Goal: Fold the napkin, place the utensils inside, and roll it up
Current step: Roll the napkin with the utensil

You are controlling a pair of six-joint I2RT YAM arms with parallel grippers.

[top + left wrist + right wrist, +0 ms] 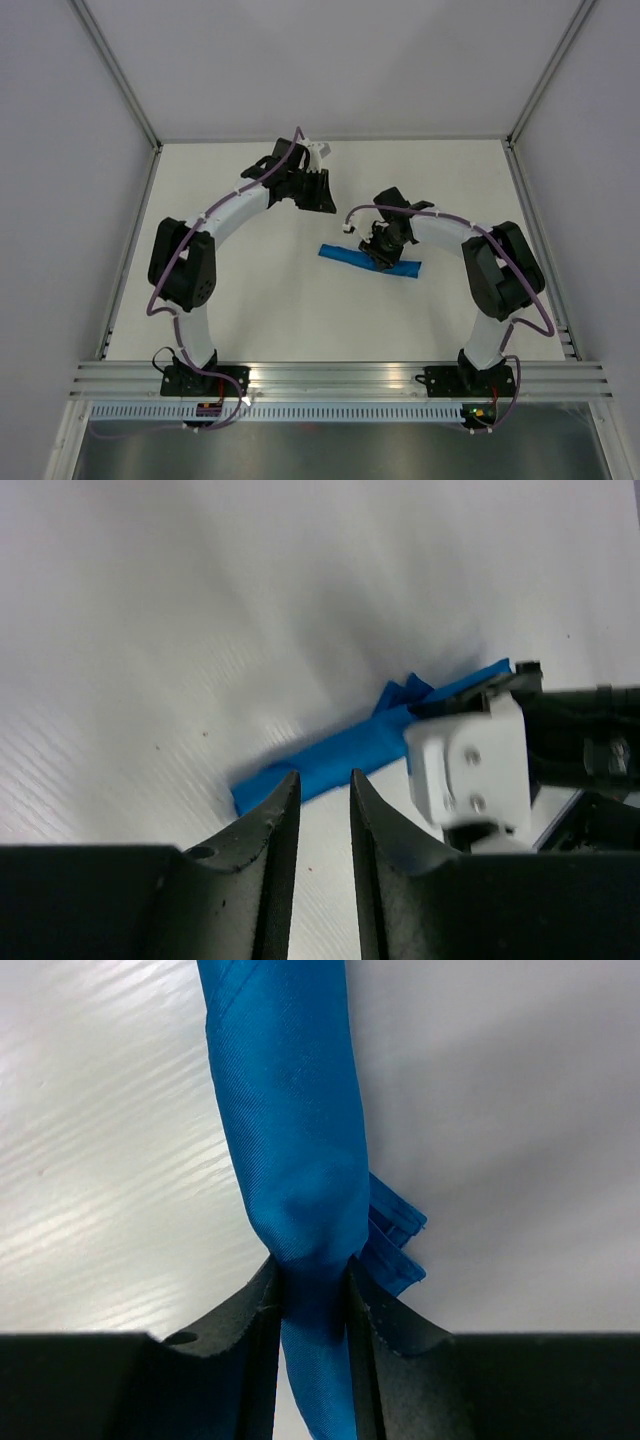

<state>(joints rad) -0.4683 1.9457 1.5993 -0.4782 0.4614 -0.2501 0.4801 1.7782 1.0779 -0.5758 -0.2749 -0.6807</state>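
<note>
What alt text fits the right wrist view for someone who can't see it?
The right claw pinches a rolled blue napkin at the bottom of the frame. The roll runs up out of view across the white table, with loose folded edges sticking out beside the claw.

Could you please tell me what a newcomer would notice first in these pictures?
The bright blue napkin, rolled into a slim tube, lies just right of centre on the white table. The right gripper has its jaws pinched on the roll, toward its right end. The left gripper hangs over the far middle of the table, jaws slightly apart and empty.
</note>
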